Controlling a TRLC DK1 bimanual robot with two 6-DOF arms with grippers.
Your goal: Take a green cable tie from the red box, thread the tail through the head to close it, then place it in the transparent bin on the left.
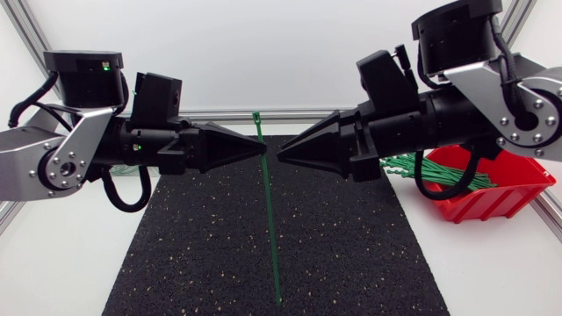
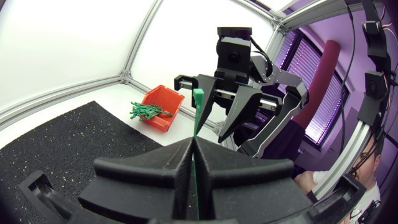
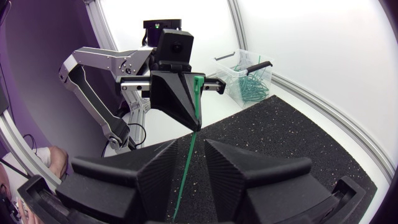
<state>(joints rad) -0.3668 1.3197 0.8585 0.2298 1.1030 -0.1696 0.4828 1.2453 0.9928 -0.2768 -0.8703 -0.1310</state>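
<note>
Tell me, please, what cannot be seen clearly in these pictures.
The transparent bin: outside the head view; only the right wrist view shows it.
The red box: head view, the right arm covers part of it; its ties are too tangled to count.
Tail end of the cable tie: wrist views, hidden below the left pincer and the right pincer.

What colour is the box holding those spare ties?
The box is red; head view shows it best.

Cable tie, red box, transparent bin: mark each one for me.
Cable tie [image 1: 270, 219]: head view, middle of the strap.
Red box [image 1: 500, 200]: head view, front wall.
Transparent bin [image 3: 227, 73]: right wrist view, near side wall.
</note>
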